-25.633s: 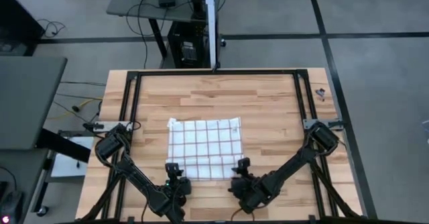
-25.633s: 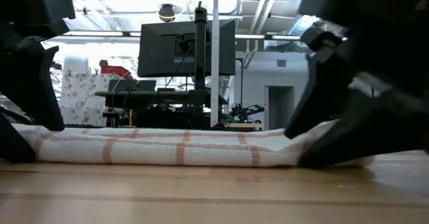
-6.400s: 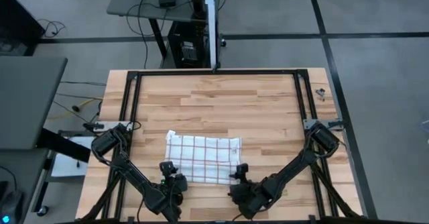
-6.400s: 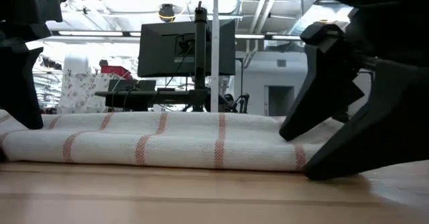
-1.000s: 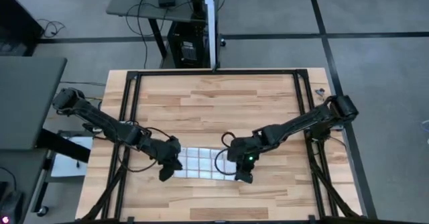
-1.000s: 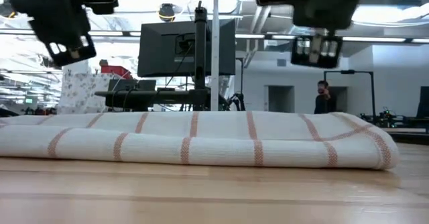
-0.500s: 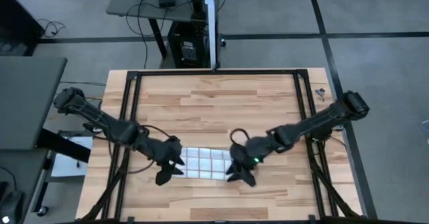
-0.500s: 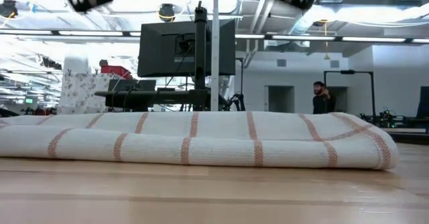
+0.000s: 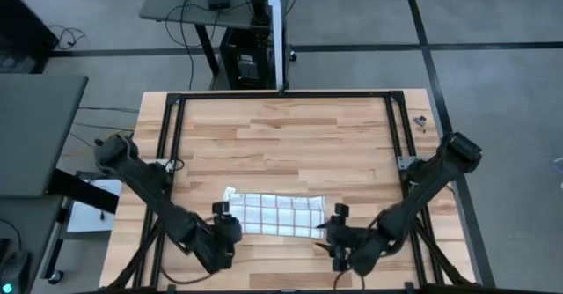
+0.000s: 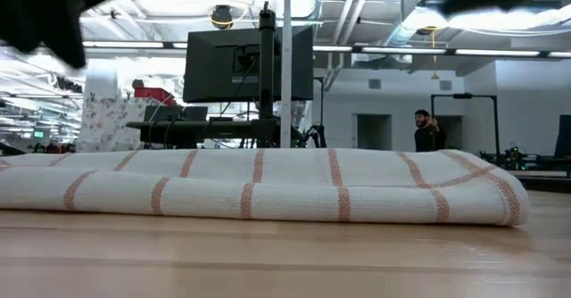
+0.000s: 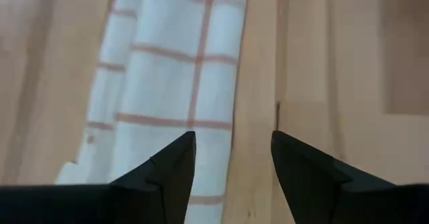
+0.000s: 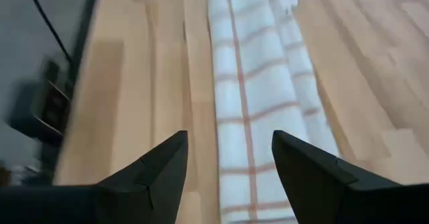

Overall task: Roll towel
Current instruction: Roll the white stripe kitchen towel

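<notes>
Both arms have pulled back from the towel since a second ago, toward the table's near edge. Left gripper sits just off the towel's left end, right gripper off its right end; both have fingers spread, holding nothing. Towel lies as a narrow folded strip between them, untouched.

The towel, white with a grid of thin reddish-brown lines, lies folded into a long flattened band across the table's near half, its ends reaching toward the parted fingers of the left gripper and the fingers of the right gripper, touching neither
</notes>
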You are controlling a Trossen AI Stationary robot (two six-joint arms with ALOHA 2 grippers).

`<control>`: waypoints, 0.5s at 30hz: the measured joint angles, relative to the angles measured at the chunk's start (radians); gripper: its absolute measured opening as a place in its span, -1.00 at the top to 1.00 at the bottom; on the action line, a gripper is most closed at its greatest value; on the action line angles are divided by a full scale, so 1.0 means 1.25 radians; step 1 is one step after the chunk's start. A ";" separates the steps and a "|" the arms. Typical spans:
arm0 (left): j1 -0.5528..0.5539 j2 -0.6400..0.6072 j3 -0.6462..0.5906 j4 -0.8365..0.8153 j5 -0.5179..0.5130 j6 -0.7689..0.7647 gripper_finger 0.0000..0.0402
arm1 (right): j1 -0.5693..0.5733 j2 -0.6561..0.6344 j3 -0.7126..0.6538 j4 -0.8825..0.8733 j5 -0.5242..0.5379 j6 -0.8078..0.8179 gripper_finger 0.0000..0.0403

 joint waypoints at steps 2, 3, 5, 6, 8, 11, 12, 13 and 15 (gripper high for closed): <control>0.001 0.030 0.000 0.007 0.021 -0.002 0.11 | 0.000 0.030 0.000 0.018 0.000 0.000 -0.04; 0.001 0.041 0.000 0.012 0.025 0.004 0.11 | 0.000 0.040 0.000 0.025 0.000 0.001 -0.04; 0.003 0.060 0.000 0.012 0.026 0.029 0.11 | 0.000 0.059 0.000 0.025 0.000 0.001 -0.04; 0.004 0.070 0.000 0.011 0.025 0.043 0.11 | 0.000 0.069 0.000 0.024 0.000 0.001 -0.04; 0.004 0.093 0.000 0.008 0.022 0.069 0.11 | -0.002 0.081 0.000 0.024 0.000 0.003 -0.04; 0.004 0.129 0.000 0.000 0.019 0.093 0.11 | -0.008 0.084 0.000 0.021 0.000 0.025 -0.04; 0.005 0.142 0.000 -0.005 0.014 0.095 0.11 | -0.012 0.084 0.000 0.020 0.000 0.035 -0.04; 0.005 0.154 0.000 -0.007 0.006 0.094 0.11 | -0.014 0.084 0.000 0.020 0.000 0.042 -0.04; 0.005 0.168 0.002 -0.013 -0.009 0.082 0.11 | -0.016 0.084 0.000 0.019 0.000 0.043 -0.04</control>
